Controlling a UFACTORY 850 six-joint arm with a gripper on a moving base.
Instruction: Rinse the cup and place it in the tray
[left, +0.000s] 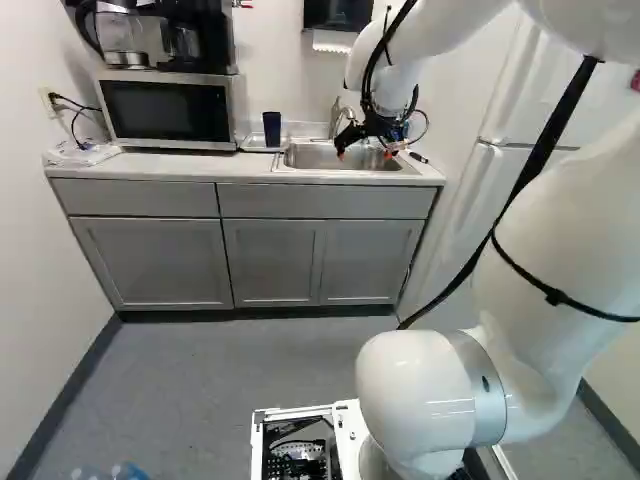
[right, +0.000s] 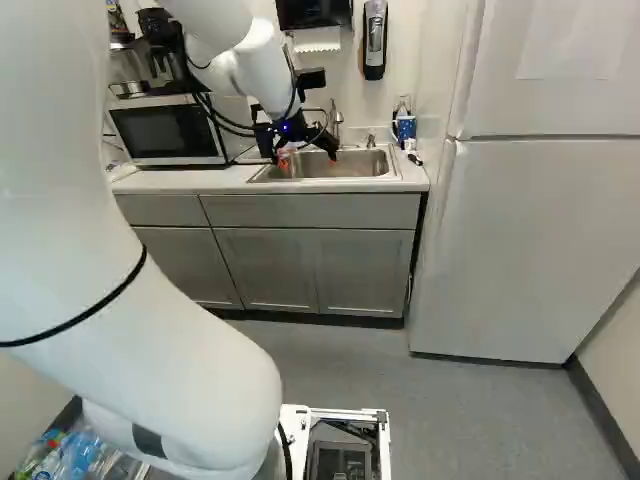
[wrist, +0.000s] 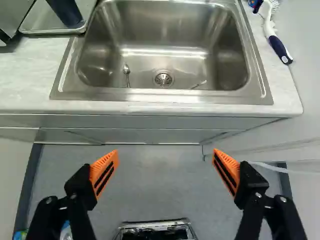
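Beside the sink (wrist: 165, 32), at its left in the left base view, the dark blue cup (left: 272, 128) stands upright in the tray (wrist: 52, 32). By the sink hangs the claw (wrist: 165, 162), wide and empty. Whether the cup is rinsed I cannot tell; leaving it could mean an unwashed cup. Should the claw reach back beside the sink, a low, wide finger might snag the tray's rim and topple the cup.
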